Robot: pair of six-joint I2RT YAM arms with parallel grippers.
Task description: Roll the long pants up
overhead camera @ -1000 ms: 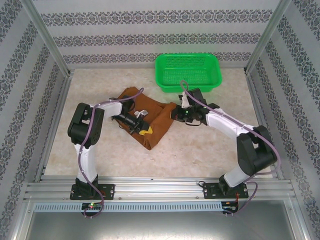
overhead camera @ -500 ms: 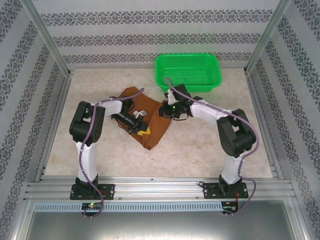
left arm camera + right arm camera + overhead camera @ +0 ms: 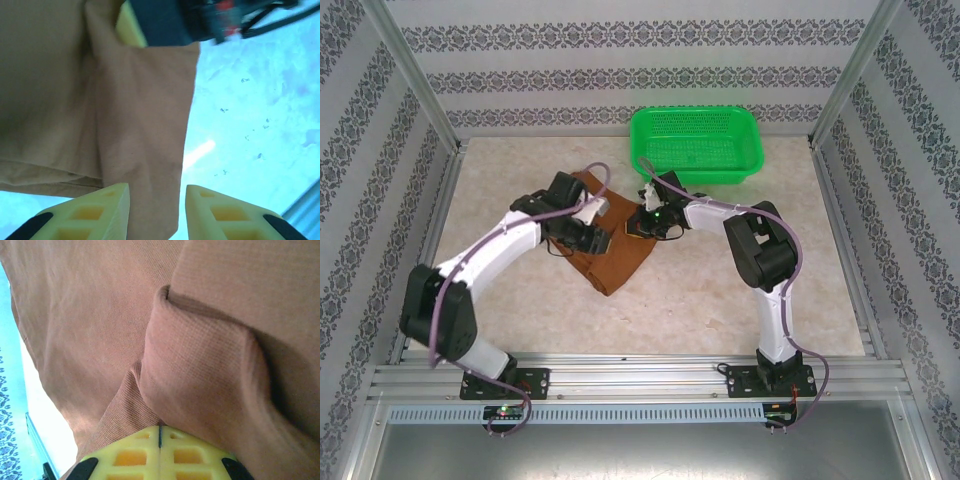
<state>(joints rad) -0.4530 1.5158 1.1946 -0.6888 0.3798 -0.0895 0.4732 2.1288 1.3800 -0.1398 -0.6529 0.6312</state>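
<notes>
The rust-brown long pants (image 3: 620, 262) lie bunched and folded at the table's middle, in front of the green basket. My left gripper (image 3: 599, 238) hovers over their left part. In the left wrist view its yellow fingers (image 3: 107, 212) stand apart, with a strip of the pants (image 3: 135, 100) seen beyond the gap. My right gripper (image 3: 636, 224) is over the pants' upper right edge. In the right wrist view it (image 3: 160, 432) is shut, with a thick fold of the pants (image 3: 200, 365) running into its tips. The right gripper's dark body (image 3: 165, 20) also shows at the top of the left wrist view.
A green mesh basket (image 3: 696, 146) stands at the back, just behind the right gripper. Patterned walls and metal posts close in the table (image 3: 740, 300) on three sides. Bare tabletop lies in front of the pants and to both sides.
The left gripper has opened and its arm has swung, with the elbow dropping to the near left. The right gripper has moved left over the pants, carrying their right edge with it.
</notes>
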